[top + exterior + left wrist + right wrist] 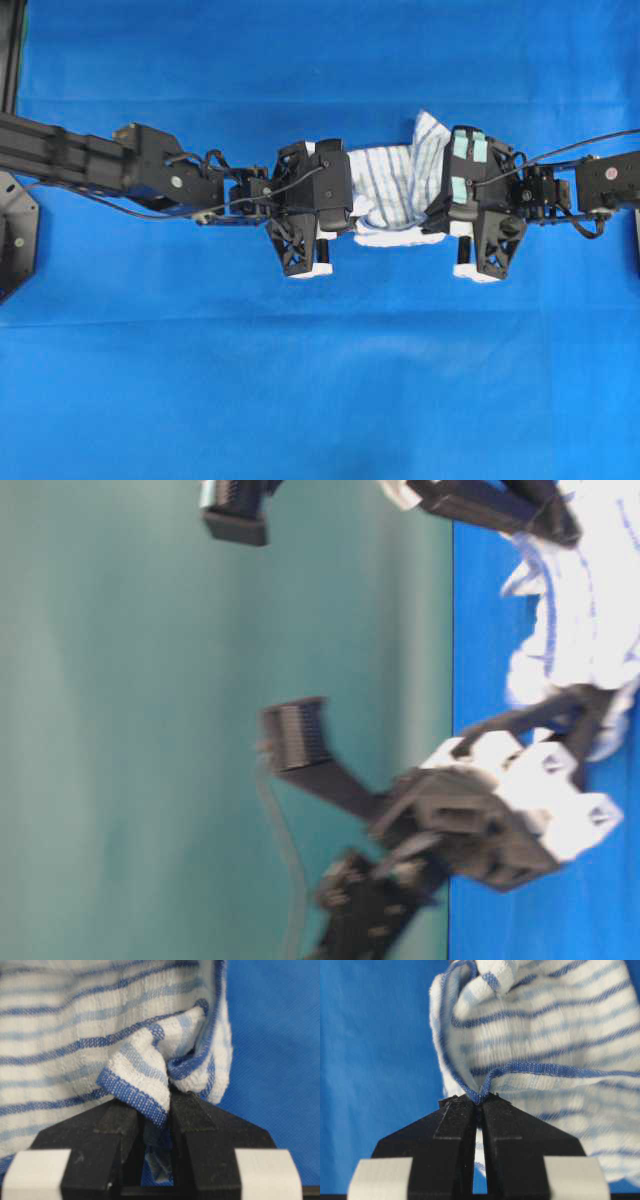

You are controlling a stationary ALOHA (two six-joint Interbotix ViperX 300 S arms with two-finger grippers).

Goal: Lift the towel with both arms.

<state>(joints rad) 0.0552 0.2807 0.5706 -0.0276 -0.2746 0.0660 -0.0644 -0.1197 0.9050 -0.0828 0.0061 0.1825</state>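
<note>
Work surface (320, 400) was flat, covered edge to edge with blue cloth, faint creases and wrinkles visible in overhead view. White towel with blue stripes (395, 185) sat bunched near centre of surface, slightly far of middle, one corner sticking up toward far side. Whether towel bottom touched cloth or hung just above: could not tell. Table-level view showed blue surface (540, 780) ending at straight edge against plain green backdrop (150, 730). Black frame parts visible at left edge of overhead view.

Blue-striped white towel (100, 1035): a bunched hem fold is pinched between the left gripper (156, 1120) fingers (107, 1135); blue cloth (270, 1035) is seen at right.
</note>
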